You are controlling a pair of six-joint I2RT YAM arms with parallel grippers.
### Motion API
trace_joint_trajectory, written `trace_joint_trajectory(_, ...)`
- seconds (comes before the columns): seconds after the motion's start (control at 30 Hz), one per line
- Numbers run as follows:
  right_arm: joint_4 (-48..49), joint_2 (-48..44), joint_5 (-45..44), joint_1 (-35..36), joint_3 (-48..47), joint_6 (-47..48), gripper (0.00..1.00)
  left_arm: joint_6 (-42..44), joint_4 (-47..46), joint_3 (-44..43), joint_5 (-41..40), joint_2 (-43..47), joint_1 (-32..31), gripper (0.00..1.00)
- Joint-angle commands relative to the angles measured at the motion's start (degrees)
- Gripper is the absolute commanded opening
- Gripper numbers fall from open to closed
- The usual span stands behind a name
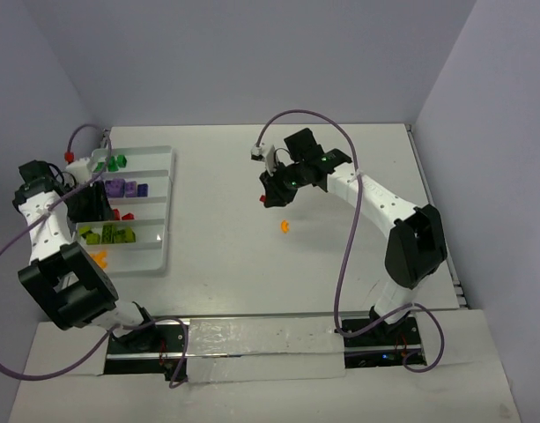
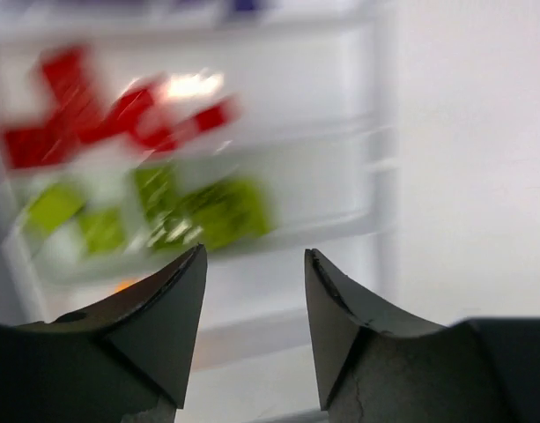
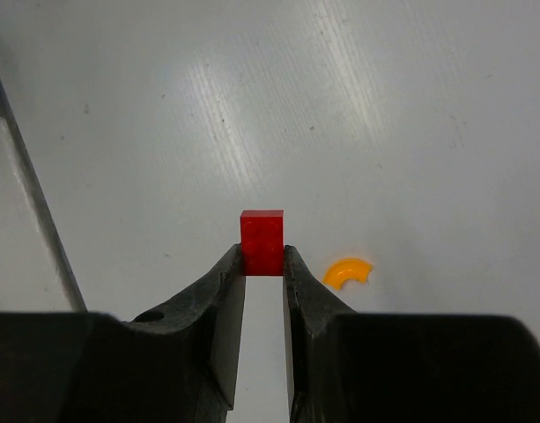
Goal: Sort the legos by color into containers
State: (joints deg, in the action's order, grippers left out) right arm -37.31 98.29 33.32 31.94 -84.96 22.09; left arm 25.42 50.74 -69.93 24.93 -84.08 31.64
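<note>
The white compartment tray (image 1: 159, 189) lies at the left, holding dark green (image 1: 118, 161), purple (image 1: 122, 188), red (image 1: 127, 214), lime green (image 1: 111, 234) and orange bricks (image 1: 99, 258) in separate rows. My left gripper (image 2: 255, 260) is open and empty, over the tray's near rows; red bricks (image 2: 120, 119) and lime bricks (image 2: 212, 211) show blurred ahead of it. My right gripper (image 3: 262, 254) is shut on a red brick (image 3: 262, 240), held above the table; that brick shows in the top view (image 1: 263, 199). An orange curved piece (image 3: 347, 272) lies on the table right of it (image 1: 285, 226).
Grey walls close in the table at the back and both sides. A purple cable loops along each arm. The table's front edge (image 3: 23, 194) shows in the right wrist view.
</note>
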Motion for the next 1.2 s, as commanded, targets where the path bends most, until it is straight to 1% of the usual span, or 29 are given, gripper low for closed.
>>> trace_joint_trajectory(0.0,6.73,-6.13,2.76,1.48,3.08,-0.64,0.00,-5.43,6.27,-2.32,39.21,2.84,-3.23,0.58)
trace_joint_trajectory(0.07,6.22,-6.03,1.23,2.32,2.44,-0.56,0.00,-12.88,2.03,0.07,45.17,2.88,-8.45,0.58)
trace_joint_trajectory(0.13,6.02,-5.83,-0.39,3.49,2.01,-0.56,0.00,-21.62,-4.87,2.97,46.54,3.54,-13.12,0.58)
trace_joint_trajectory(0.17,6.02,-5.83,-1.08,4.38,1.81,-0.57,0.00,-30.05,-16.17,7.38,46.59,5.08,-16.33,0.58)
trace_joint_trajectory(0.23,6.35,-5.91,-2.42,6.28,1.61,-1.16,0.00,-42.92,-26.95,11.58,45.15,6.74,-21.97,0.59)
trace_joint_trajectory(0.27,6.28,-5.83,-2.73,6.90,1.38,-1.69,0.00,-45.08,-32.57,13.66,44.69,7.43,-23.53,0.60)
trace_joint_trajectory(0.3,6.19,-5.74,-2.91,7.51,1.20,-1.96,0.00,-47.53,-32.64,14.63,44.34,7.61,-25.20,0.60)
trace_joint_trajectory(0.33,6.36,-5.57,-3.43,8.63,1.03,-2.82,0.00,-52.11,-38.03,16.54,44.59,7.70,-27.96,0.61)
trace_joint_trajectory(0.5,7.16,-4.95,-4.40,11.64,0.23,-4.90,0.00,-64.81,-53.26,19.88,45.12,6.48,-33.12,0.60)
trace_joint_trajectory(0.7,7.16,-3.71,-4.14,13.04,-1.17,-6.36,0.00,-66.48,-54.71,18.07,43.81,4.68,-38.55,0.53)
trace_joint_trajectory(0.87,7.16,-3.46,-3.79,13.30,-1.60,-6.70,0.00,-66.73,-54.71,18.17,42.94,3.60,-41.44,0.54)
trace_joint_trajectory(1.17,7.33,-2.87,-4.02,13.73,-2.46,-6.97,0.00,-65.85,-52.59,15.82,42.89,1.03,-43.77,0.54)
